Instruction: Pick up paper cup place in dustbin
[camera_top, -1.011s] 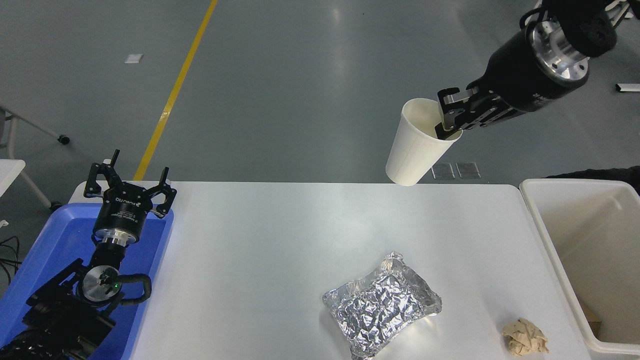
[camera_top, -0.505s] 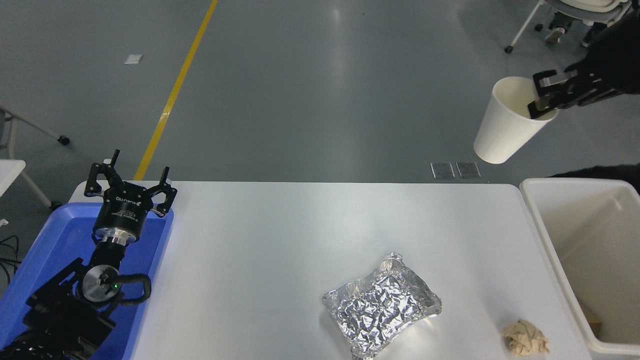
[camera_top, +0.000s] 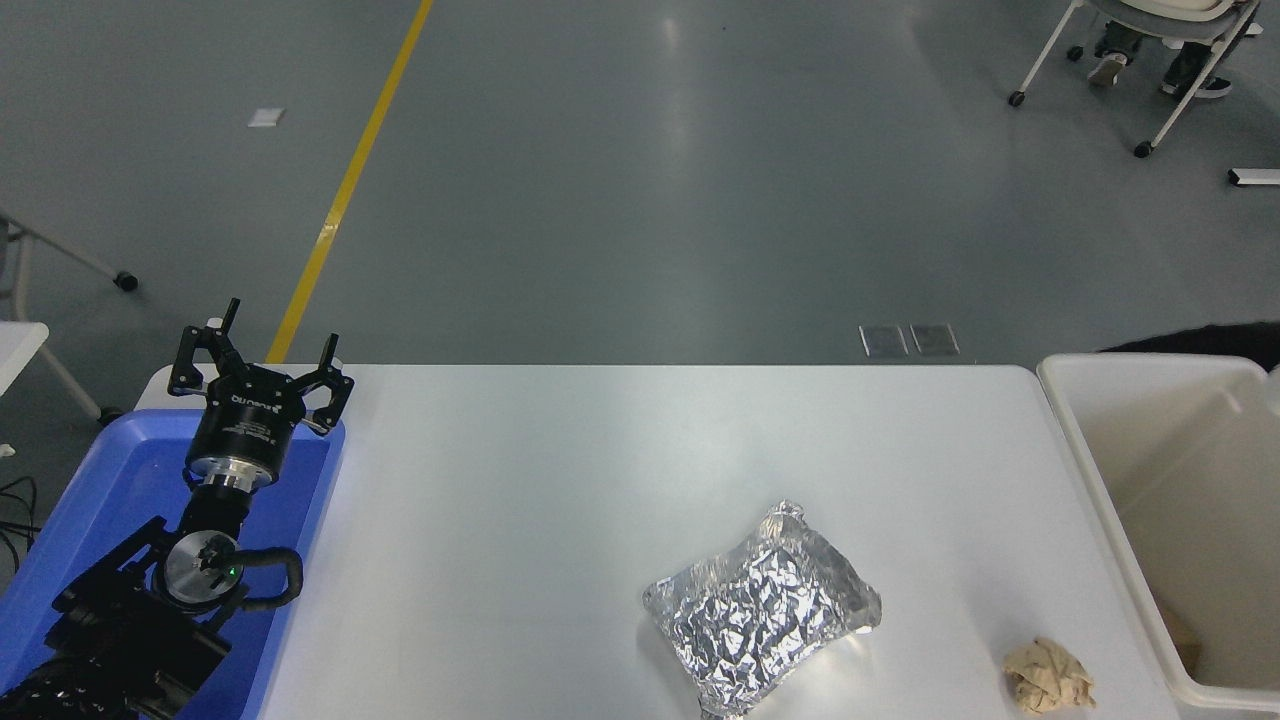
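Even, bright overhead light fills the scene. A pale vertical streak of glare runs down the glossy grey floor (camera_top: 690, 150), and a soft sheen spreads across the white worktop (camera_top: 560, 480). The crumpled silver foil packet (camera_top: 762, 608) sparkles with small highlights and casts only a faint shadow. Focus is sharp throughout, without motion blur.

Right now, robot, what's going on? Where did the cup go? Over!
Left gripper open, parked over blue tray. Right gripper and paper cup out of view. Dustbin at table's right end. Foil and paper ball on table.
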